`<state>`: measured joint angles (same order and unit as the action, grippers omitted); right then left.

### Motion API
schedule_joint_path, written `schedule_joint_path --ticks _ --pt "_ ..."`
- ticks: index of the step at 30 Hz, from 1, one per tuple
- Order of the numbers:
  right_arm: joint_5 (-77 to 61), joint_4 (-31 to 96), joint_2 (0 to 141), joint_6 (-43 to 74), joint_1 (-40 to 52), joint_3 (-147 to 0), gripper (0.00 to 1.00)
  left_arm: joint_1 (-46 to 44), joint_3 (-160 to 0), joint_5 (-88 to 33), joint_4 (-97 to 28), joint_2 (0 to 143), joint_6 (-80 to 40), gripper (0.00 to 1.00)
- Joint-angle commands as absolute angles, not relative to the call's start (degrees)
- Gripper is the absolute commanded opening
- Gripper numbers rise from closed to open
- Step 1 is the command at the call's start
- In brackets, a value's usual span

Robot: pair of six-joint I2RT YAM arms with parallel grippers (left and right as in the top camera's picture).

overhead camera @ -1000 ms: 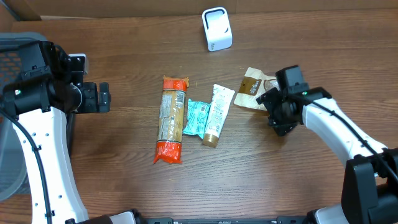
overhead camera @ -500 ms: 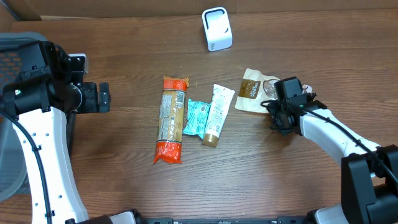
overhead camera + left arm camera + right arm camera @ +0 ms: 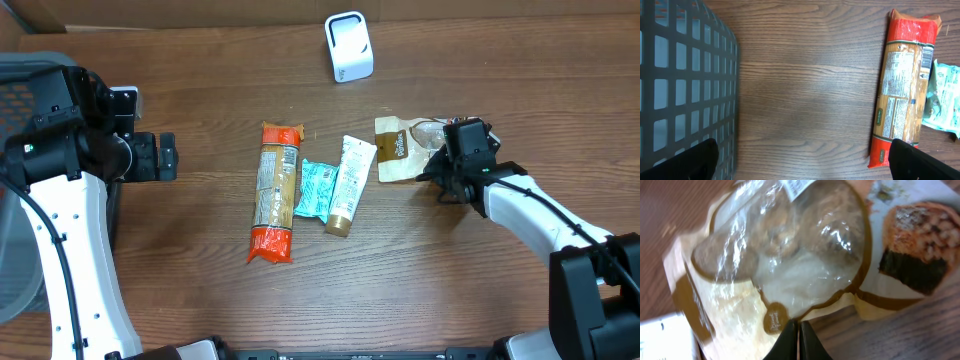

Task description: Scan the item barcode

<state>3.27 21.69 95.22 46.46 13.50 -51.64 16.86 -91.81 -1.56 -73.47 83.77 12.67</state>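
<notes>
One cookie bag (image 3: 402, 165), brown label (image 3: 398, 147) unreadable

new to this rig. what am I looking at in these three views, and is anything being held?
Two white robot arms work at a wooden table. One view looks straight down from above. The other two come from a camera on each arm's wrist. On the table lie a long pasta packet, a teal sachet, a tube and a brown snack bag with a clear window. A white device, probably the barcode scanner, stands at the far edge, and a grey mesh basket is on the left. The left end effector is open and holds nothing. The right end effector is shut on the snack bag's edge, seen close up in its wrist view.
</notes>
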Motion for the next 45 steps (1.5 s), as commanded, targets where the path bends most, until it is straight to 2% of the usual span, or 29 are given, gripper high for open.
schedule_joint_path --ticks 1,5,7,8,9,11,12,15,21,28,36,38,40,41,43,45 --pt "-8.3 24.0 90.9 40.4 10.3 -54.4 0.04 16.8 -92.0 -2.4 -73.4 82.9 14.2 1.0" --pt "-15.8 26.7 88.0 41.0 5.3 -54.5 0.04 16.8 -92.0 -2.4 -73.4 82.9 14.2 1.0" --pt "-18.5 27.8 88.0 44.9 2.7 -54.5 0.04 16.8 -92.0 -2.4 -73.4 82.9 14.2 1.0" --pt "-19.3 27.8 88.2 45.9 2.2 -54.4 0.09 16.8 -92.0 -2.4 -73.4 82.9 14.2 1.0" --pt "-19.9 27.8 88.4 47.3 1.8 -54.3 0.21 16.8 -92.0 -2.4 -73.4 82.9 14.2 1.0" --pt "-20.1 27.4 89.2 49.5 2.0 -54.3 0.6 16.8 -92.0 -2.4 -73.5 82.9 14.2 1.0" --pt "-20.0 27.0 89.6 49.8 2.5 -54.3 0.71 16.7 -92.0 -2.4 -73.4 82.9 14.2 1.0" --pt "-18.0 24.9 91.1 52.6 5.3 -53.7 0.85 16.8 -92.0 -2.4 -73.5 82.9 14.2 0.99" --pt "-5.7 23.6 95.4 61.3 10.2 -53.5 0.94 16.8 -92.0 -2.4 -73.5 82.9 14.2 1.0" --pt "-4.0 13.4 102.6 61.8 11.2 -53.5 0.96 16.8 -92.0 -2.4 -73.4 82.9 14.2 0.99" --pt "1.0 8.1 106.5 61.7 11.2 -53.5 0.95 16.8 -92.0 -2.4 -73.4 82.9 14.2 1.0" --pt "3.2 8.0 106.9 61.4 11.2 -53.5 0.81 16.8 -92.0 -2.4 -73.4 82.9 14.2 0.99" --pt "4.4 8.0 107.2 60.7 11.2 -53.5 0.6 16.8 -92.0 -2.4 -73.4 82.9 14.2 1.0" --pt "4.4 7.8 107.4 59.7 11.2 -53.5 0.47 16.8 -92.0 -2.4 -73.5 82.9 14.2 1.0" --pt "4.4 7.6 107.4 57.7 11.2 -53.5 0.32 16.8 -92.0 -2.4 -73.4 82.9 14.2 1.0" --pt "2.5 6.3 107.4 53.9 11.2 -53.5 0.25 16.8 -92.0 -2.4 -73.4 82.9 14.2 1.0"
